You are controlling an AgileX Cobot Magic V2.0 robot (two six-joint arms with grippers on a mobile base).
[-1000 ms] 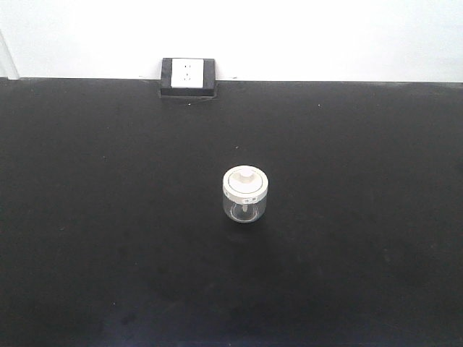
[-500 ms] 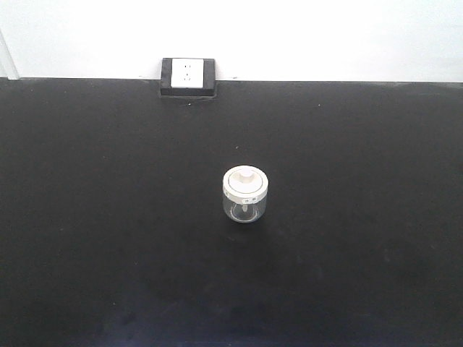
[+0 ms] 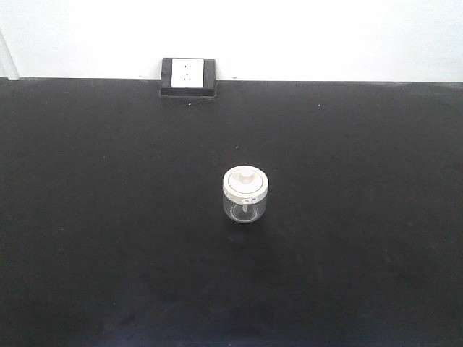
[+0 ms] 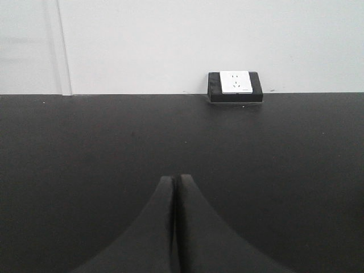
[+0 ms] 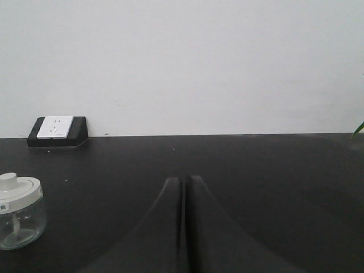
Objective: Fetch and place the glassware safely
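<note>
The glassware [image 3: 245, 196], a small squat clear jar with a cream-white knobbed lid, stands upright near the middle of the black table [image 3: 108, 217] in the front view. The right wrist view shows the same glassware [image 5: 18, 211] at its far left edge, well to the left of my right gripper [image 5: 185, 179]. That gripper is shut with nothing held. My left gripper [image 4: 174, 178] is also shut and empty, and the jar is out of its view. Neither gripper appears in the front view.
A white wall socket in a black housing [image 3: 188, 77] sits at the table's back edge against the white wall; it also shows as the socket [image 4: 235, 86] and the socket [image 5: 57, 130]. A green leaf tip [image 5: 358, 128] pokes in at the far right.
</note>
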